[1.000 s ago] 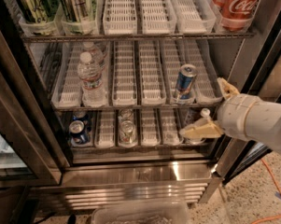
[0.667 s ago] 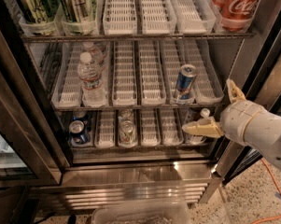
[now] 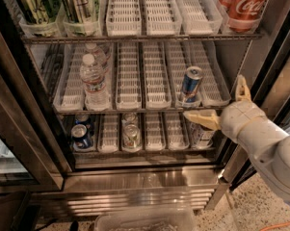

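My gripper [image 3: 220, 102] is open at the right side of an open drinks fridge, in front of the edge of the middle shelf [image 3: 135, 110]. One finger [image 3: 200, 118] points left, just below a blue and silver can [image 3: 190, 85] standing on that shelf. The other finger [image 3: 241, 88] points up, to the right of the can. Neither finger touches the can and nothing is held. Behind the lower finger, a bottle [image 3: 200, 136] on the bottom shelf is partly hidden.
Water bottles [image 3: 94, 83] stand at the middle shelf's left. On the bottom shelf are a blue can [image 3: 81, 136] and a silver can [image 3: 131, 134]. The top shelf has green cans [image 3: 77, 4] and red cola cans [image 3: 245, 6]. A clear bin [image 3: 144, 220] sits on the floor.
The gripper has moved a little, so its lower finger now lies at the middle shelf's edge under the blue and silver can. The cans and bottles have not moved.
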You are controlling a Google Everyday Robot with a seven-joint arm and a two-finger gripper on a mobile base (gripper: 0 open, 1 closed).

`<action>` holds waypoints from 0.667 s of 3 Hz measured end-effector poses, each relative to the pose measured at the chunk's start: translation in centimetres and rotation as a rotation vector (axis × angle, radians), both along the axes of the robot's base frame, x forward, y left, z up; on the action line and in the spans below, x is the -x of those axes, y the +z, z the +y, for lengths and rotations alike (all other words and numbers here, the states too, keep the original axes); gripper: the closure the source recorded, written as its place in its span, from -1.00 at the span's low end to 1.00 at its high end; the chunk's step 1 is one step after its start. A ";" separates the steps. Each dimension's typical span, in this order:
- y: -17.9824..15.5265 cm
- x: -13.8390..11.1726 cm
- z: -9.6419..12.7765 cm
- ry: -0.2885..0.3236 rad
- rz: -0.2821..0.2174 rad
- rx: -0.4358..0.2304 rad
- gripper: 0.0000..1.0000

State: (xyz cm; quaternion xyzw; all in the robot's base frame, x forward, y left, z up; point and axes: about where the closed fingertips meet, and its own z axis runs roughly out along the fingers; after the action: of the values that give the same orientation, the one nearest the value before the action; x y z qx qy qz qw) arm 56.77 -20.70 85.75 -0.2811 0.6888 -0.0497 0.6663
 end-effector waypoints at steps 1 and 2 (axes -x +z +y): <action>1.3 -0.3 2.3 0.029 -0.024 -0.029 -1.00; 1.2 0.1 2.6 0.023 -0.015 -0.041 -1.00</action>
State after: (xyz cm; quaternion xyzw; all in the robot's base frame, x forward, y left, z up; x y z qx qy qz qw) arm 56.68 -18.13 86.98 -0.2749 0.6814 -0.0297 0.6776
